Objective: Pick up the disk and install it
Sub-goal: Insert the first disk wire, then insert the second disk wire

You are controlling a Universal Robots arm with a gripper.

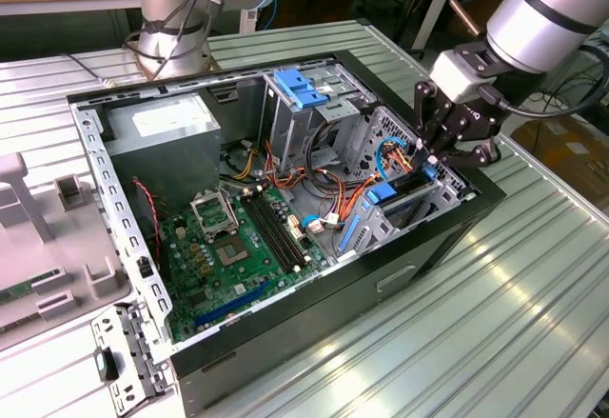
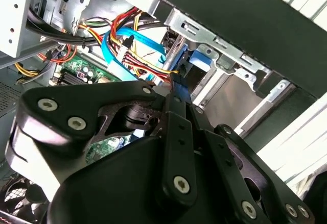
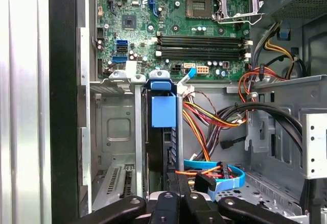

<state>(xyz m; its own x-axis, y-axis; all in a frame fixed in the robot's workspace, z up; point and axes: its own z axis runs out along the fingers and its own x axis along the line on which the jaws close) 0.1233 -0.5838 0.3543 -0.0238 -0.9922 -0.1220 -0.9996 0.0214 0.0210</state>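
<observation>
A robot arm reaches into an open computer case (image 1: 447,237) lying on its side on a ribbed metal surface (image 1: 495,323), its black gripper (image 1: 433,156) lowered at the case's front corner, on the exterior view's right. The gripper is pressed together on the upper edge of the disk (image 1: 404,188), which stands on edge, sunk partway into a metal drive bay (image 1: 381,223) beside the case's front wall. In the first wrist view the disk (image 3: 164,132) appears as a thin dark slab with a blue plastic rail, held between the bay's upright metal walls, with the gripper (image 3: 176,203) closed over its near end. In the second wrist view the gripper (image 2: 176,89) narrows to a point just above the blue rail. Orange, red and yellow cables (image 1: 333,194) and a flat blue cable (image 3: 214,175) lie right beside the bay. The green motherboard (image 1: 233,247) covers the case floor, and a grey power-supply box (image 1: 162,142) sits at the far corner, well apart from the gripper.
</observation>
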